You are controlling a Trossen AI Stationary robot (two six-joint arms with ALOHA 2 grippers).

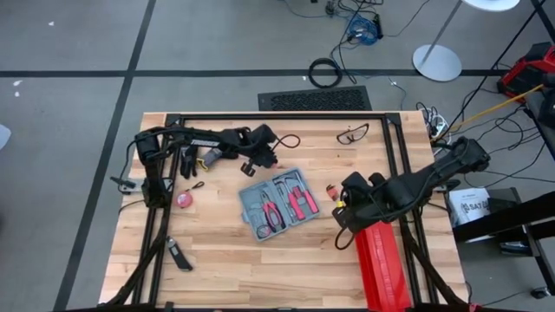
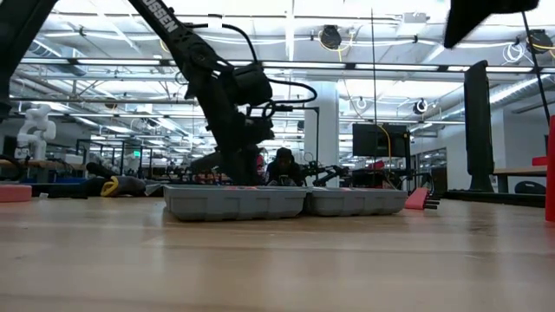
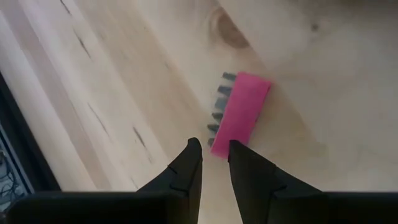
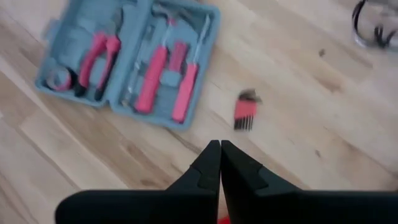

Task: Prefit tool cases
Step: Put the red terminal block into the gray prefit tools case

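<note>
**Open tool case mid-desk, small parts half hidden**

The desk (image 1: pixel 217 260) carries the tool case (image 1: pixel 279 204), lying open at its centre; the low view shows only its side walls. The left gripper (image 3: pixel 214 155), fingers slightly parted, grasps nothing, its pink bit holder (image 3: pixel 241 112) barely seen from overhead. The right gripper (image 4: pixel 220 163) is clenched, empty.
</note>
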